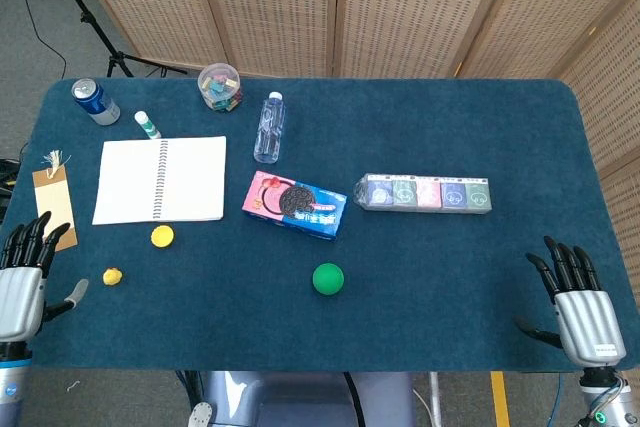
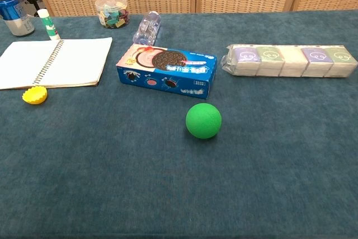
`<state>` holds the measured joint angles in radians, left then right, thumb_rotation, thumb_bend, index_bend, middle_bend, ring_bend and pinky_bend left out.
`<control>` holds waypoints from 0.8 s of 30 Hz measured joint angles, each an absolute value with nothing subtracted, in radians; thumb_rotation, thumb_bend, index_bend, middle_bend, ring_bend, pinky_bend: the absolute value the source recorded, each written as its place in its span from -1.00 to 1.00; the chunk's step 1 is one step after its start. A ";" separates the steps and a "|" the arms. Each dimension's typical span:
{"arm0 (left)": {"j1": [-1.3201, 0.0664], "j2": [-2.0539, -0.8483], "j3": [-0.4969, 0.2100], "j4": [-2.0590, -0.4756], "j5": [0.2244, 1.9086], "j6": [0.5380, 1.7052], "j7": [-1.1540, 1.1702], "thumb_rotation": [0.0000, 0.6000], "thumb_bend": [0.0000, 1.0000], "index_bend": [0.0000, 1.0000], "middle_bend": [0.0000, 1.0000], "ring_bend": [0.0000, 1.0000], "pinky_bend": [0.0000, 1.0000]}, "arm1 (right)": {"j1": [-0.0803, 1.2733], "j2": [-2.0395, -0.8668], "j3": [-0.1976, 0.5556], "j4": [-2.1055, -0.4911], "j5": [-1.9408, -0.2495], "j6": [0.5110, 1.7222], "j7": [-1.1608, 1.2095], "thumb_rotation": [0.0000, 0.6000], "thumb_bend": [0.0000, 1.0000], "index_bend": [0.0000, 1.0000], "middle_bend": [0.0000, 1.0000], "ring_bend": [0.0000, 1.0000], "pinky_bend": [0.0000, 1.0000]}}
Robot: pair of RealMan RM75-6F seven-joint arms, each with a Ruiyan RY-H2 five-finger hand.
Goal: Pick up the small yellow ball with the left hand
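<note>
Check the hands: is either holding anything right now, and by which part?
Nothing is held. The left hand and the right hand are both open at the table's near edge, fingers apart. The small yellow ball lies untouched on the table.

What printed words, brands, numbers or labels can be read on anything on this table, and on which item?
None can be read.
Blue cookie box: white lettering, too blurred to read.
Blue can: markings unreadable.
Tissue multipack: only face drawings, no legible words.
Glue stick: label too small.
Water bottle: no legible label.
Paper tag: shows no writing.
</note>
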<state>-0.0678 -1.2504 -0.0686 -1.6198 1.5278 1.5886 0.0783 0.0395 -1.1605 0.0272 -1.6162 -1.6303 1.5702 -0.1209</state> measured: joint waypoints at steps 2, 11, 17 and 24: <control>-0.067 -1.250 -0.068 -1.620 1.528 1.589 0.078 1.00 -0.53 -0.72 -1.00 -1.00 -1.00 | 0.039 -1.161 0.026 -1.616 -1.631 1.570 -0.122 1.00 -1.00 -0.71 -1.00 -1.00 -0.97; -0.064 -1.247 -0.065 -1.623 1.540 1.597 0.074 1.00 -0.53 -0.72 -1.00 -1.00 -1.00 | 0.037 -1.161 0.023 -1.622 -1.639 1.576 -0.133 1.00 -1.00 -0.71 -1.00 -1.00 -0.97; -0.066 -1.244 -0.065 -1.625 1.535 1.589 0.076 1.00 -0.52 -0.72 -1.00 -1.00 -1.00 | 0.040 -1.162 0.026 -1.622 -1.629 1.564 -0.134 1.00 -1.00 -0.71 -1.00 -1.00 -0.97; -0.070 -1.248 -0.068 -1.627 1.526 1.577 0.090 1.00 -0.52 -0.72 -1.00 -1.00 -1.00 | 0.042 -1.161 0.028 -1.620 -1.624 1.561 -0.130 1.00 -1.00 -0.71 -1.00 -1.00 -0.97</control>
